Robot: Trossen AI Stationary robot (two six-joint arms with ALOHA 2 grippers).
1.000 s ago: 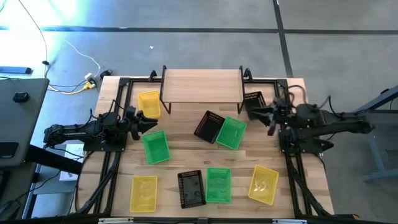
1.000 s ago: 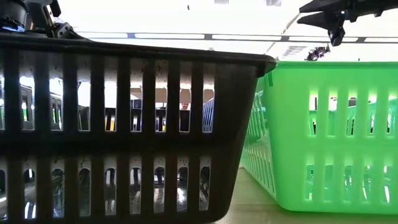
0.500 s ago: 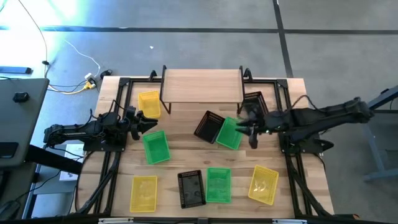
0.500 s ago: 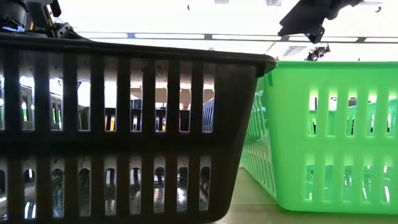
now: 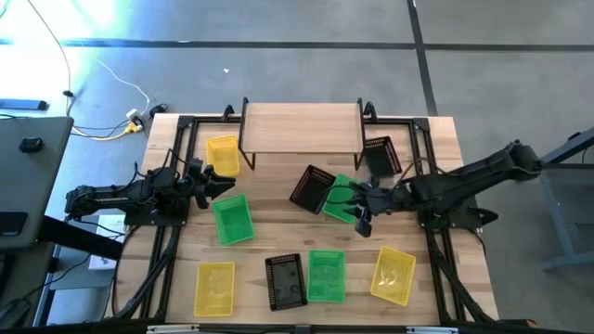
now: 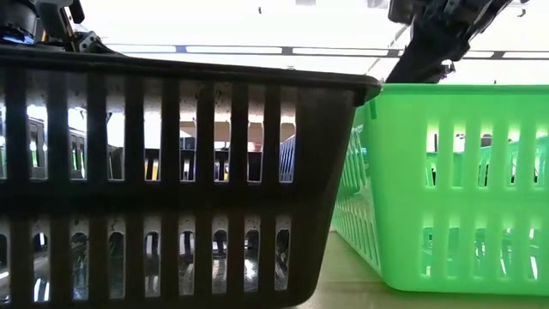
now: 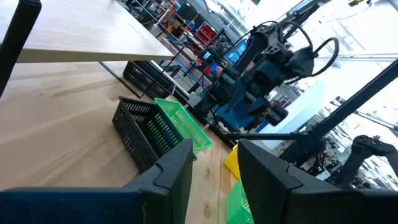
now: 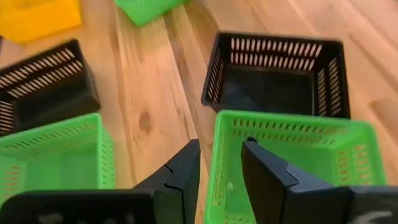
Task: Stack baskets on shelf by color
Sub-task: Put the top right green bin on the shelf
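High view looks straight down on the whole table [image 5: 278,223]. Low view sits at tabletop level, nose against a black basket [image 6: 171,172]. Both wrist views face the same middle green basket [image 8: 292,155].

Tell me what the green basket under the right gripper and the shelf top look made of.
Green basket: seemingly moulded plastic, glossy, with even slotted walls. Shelf top: light wood, matte, faint grain; it could be laminate. The right gripper is above the basket, fingers open.
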